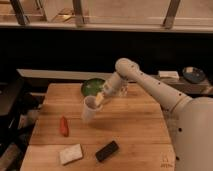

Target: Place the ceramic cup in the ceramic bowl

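Nearest on the counter (135,125) lie one white block (70,153) and one black block (107,150), then one red item (64,126), its kind unclear. Mid-counter is one ceramic cup (90,111), the claw (100,98) clamped on its rim. Just behind is one ceramic bowl (91,86), its right side hidden by the arm.

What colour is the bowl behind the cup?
The ceramic bowl is dark green, camera view; the tool is at the ceramic cup.
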`<state>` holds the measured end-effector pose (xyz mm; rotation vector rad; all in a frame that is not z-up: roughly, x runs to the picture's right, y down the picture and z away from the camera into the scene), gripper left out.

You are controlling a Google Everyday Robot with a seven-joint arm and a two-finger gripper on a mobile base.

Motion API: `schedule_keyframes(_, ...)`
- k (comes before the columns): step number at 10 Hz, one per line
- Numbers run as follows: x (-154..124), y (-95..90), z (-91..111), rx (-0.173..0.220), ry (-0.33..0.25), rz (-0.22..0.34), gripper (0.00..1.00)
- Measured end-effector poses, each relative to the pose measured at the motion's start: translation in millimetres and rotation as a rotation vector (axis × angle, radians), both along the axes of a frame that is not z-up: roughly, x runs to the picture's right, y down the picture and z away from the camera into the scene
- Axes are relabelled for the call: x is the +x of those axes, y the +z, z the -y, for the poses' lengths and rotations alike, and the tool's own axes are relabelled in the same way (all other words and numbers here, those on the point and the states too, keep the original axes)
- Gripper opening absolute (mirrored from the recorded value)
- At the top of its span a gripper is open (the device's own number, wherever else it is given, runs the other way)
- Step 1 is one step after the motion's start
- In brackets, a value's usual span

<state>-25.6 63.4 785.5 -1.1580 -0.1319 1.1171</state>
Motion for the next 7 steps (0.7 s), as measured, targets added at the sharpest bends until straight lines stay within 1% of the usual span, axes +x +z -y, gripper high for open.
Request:
schedule_keyframes(1, 4.9, 1.5, 22.4, 0.024, 0.021, -0.018, 0.00)
schedule_keyframes(2, 10.8, 5.2, 50.1, 0.054, 0.048, -0.045, 0.00)
schedule_keyframes(3, 16.5, 11.2, 84.2, 0.094, 0.075, -0.078, 0.00)
schedule_keyframes(4, 19.8, 15.5, 110.6, 0.127, 0.099, -0.101, 0.00)
schedule_keyframes(6, 20.0, 15.3, 153.9, 0.170, 0.158, -0.116, 0.00)
schedule_keyframes(7, 21.3, 15.1, 161.5, 0.178, 0.170, -0.119, 0.00)
